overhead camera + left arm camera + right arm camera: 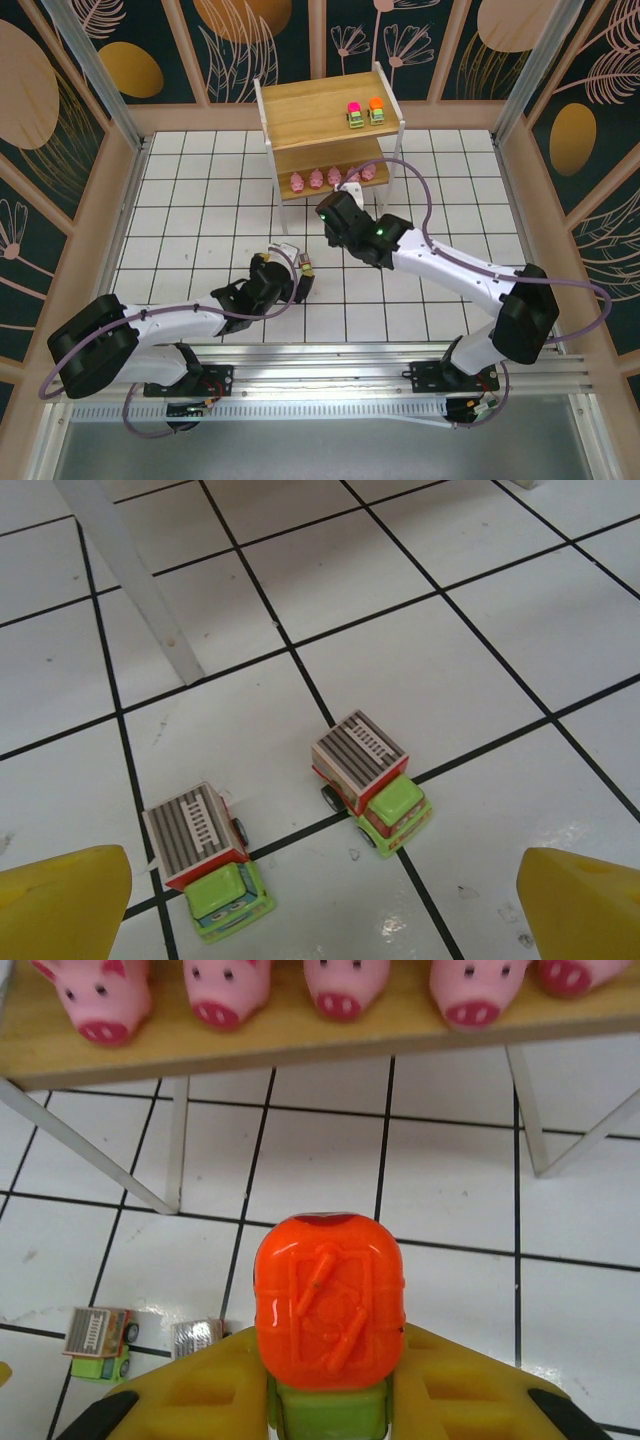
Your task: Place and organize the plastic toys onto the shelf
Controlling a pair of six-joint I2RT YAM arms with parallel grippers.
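My right hand (pixel 333 1400) is holding 1 orange-topped truck (pixel 330 1305), fingers (pixel 200 1395) pinching narrow on its green lower body, just on the near side of the shelf (pixel 330 100). 5 pink pigs (pixel 340 985) are sitting in a row on the lower board. 2 trucks (pixel 364 115) are sitting on the top board, right side. My left hand (pixel 320 890) is hovering wide and empty over 2 grey-topped trucks (pixel 370 780) on the tabletop (pixel 200 200), beside the shelf's near-left leg (pixel 130 580). I'm judging these toys light, hard, glossy plastic, so likely slippery, and the wheels may roll. I'm favouring a grip across the flat side walls, low on the body, not on the rounded top.
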